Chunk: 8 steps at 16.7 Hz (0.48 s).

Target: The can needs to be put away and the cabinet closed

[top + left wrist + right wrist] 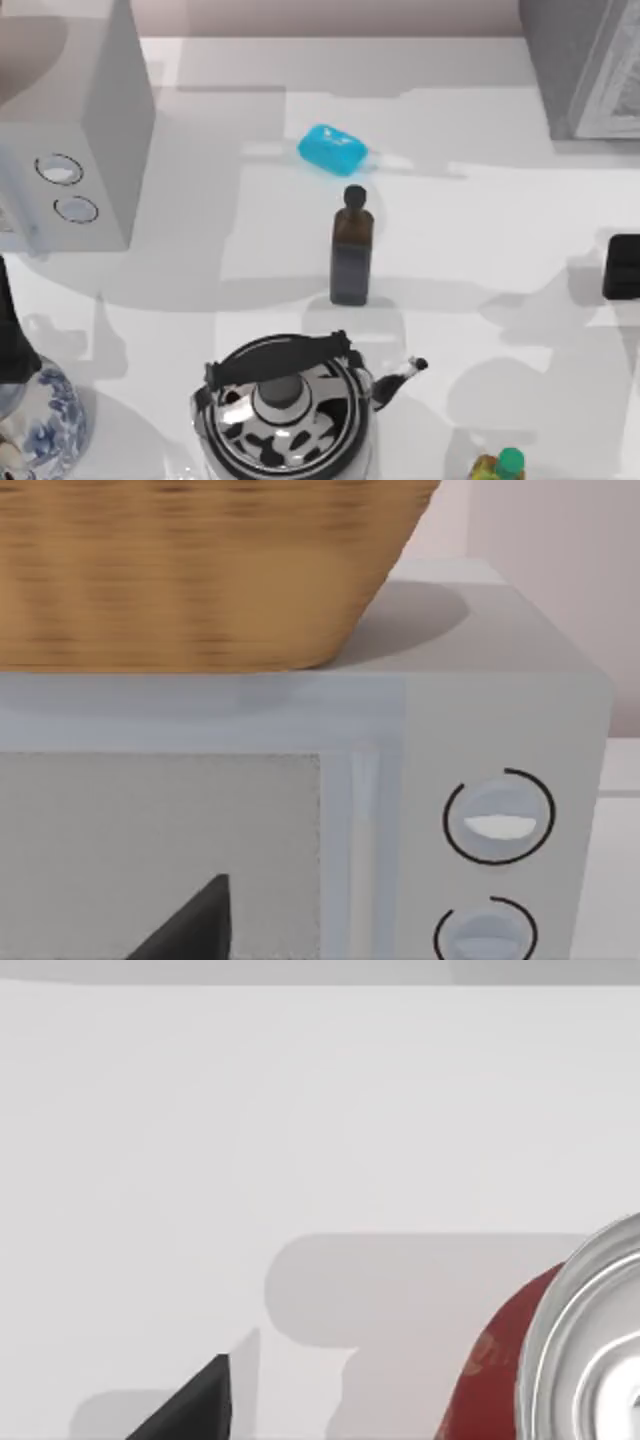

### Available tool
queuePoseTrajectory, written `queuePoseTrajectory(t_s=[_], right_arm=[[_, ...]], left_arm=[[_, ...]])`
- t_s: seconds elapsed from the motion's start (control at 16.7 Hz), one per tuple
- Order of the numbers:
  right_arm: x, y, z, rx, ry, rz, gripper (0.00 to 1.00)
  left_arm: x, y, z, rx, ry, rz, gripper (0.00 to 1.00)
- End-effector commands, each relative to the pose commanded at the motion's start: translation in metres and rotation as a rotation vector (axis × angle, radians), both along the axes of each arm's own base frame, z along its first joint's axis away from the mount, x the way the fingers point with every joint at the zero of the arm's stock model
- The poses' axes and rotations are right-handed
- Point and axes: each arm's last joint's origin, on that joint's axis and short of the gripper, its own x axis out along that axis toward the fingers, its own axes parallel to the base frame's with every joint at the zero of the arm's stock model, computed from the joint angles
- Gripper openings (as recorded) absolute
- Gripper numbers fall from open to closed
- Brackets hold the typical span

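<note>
The can [497, 1358] has a red side and a silver top and sits on the white table close to my right wrist camera. My right gripper [622, 266] is a black shape at the table's right edge. The cabinet [560, 70], a dark grey speckled box with a pale framed panel door [618, 95], stands at the back right corner. My left arm [8, 330] is parked at the left edge, and its wrist view faces the light grey box with two round dials [500, 818].
A dark brown bottle [351, 255] stands mid-table with a bright blue block [333, 149] behind it. A black-and-white kettle [285, 410] is at the front, a blue-patterned vase [45, 420] front left, and a small green-capped bottle [500, 465] front right. A wicker basket [200, 570] tops the dial box [90, 140].
</note>
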Motion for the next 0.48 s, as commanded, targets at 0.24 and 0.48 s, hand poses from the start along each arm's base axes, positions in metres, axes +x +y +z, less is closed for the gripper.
queuePoseTrajectory(t_s=[0.24, 0.48], right_arm=[[0.0065, 0.0004, -0.0106, 0.000, -0.001, -0.001, 1.00], [0.0065, 0.0004, -0.0106, 0.000, -0.001, -0.001, 0.92]], left_arm=[[0.0000, 0.0000, 0.0000, 0.000, 0.000, 0.000, 1.00], [0.0000, 0.0000, 0.0000, 0.000, 0.000, 0.000, 1.00]])
